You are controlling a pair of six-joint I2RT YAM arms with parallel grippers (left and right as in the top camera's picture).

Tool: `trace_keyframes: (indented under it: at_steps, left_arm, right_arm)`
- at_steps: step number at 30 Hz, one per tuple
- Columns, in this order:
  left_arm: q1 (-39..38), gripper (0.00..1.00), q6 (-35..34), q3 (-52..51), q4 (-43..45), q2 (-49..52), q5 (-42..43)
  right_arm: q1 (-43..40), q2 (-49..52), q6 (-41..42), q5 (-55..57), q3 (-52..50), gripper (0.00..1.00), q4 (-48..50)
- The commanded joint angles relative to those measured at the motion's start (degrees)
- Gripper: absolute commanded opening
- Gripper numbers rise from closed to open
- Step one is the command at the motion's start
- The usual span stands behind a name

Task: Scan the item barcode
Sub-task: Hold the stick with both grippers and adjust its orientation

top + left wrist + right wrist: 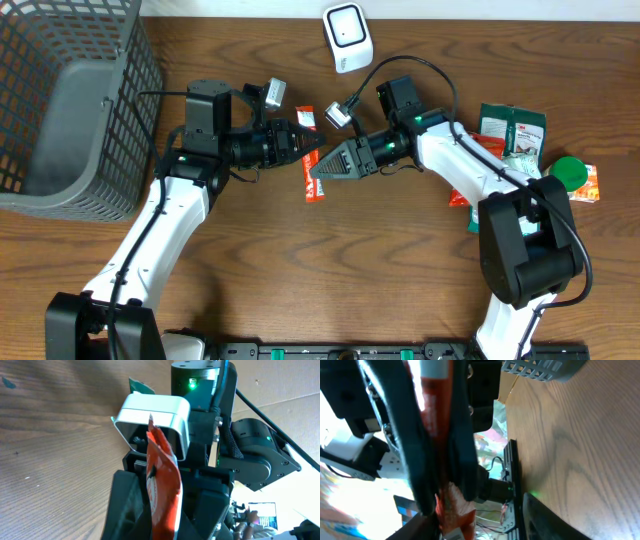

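The two arms meet tip to tip over the middle of the wooden counter (400,270), at a long red snack packet (316,188). The left gripper (308,148) has its jaws clamped on the packet. The right gripper (322,168) has its jaws either side of the packet, but I cannot tell whether they press it. The white barcode scanner (347,37) stands well apart at the far edge. A grey plastic basket (60,110) sits beside the left arm.

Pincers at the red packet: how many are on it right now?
2. The left pincer is shut on the red packet, coming in from the left. The right pincer straddles it from the opposite side, but I can't tell whether it grips yet.
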Motion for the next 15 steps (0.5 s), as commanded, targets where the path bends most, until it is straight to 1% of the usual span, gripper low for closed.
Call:
trace_keyframes:
  at_steps: [1,7,10,11,14,15]
  left_arm:
    - [0.1,0.07,-0.3,1.1,-0.2,0.4,1.4]
    - [-0.4,0.08,-1.2,1.0,-0.4,0.4,1.4]
    - [-1.1,0.07,-1.2,1.0,-0.4,0.4,1.4]
    - [-1.3,0.08,-1.2,1.0,-0.4,0.4,1.4]
    - [-1.7,0.07,-1.2,1.0,-0.4,0.4,1.1]
    - [-1.7,0.08,-1.2,1.0,-0.5,0.4,0.9]
  right_arm:
    - [0.2,-1.7,-1.1,-1.6,0.2,0.38,0.2]
    - [0.2,-1.7,-0.8,-1.6,0.2,0.39,1.1]
    - [0.2,-1.7,-0.7,-1.6,0.2,0.37,1.1]
    - [0.2,-1.7,-0.7,-1.6,0.2,0.35,1.1]
    - [0.2,-1.7,-0.7,-1.6,0.2,0.22,1.0]
    - [0.2,-1.7,-0.7,-1.6,0.2,0.2,1.0]
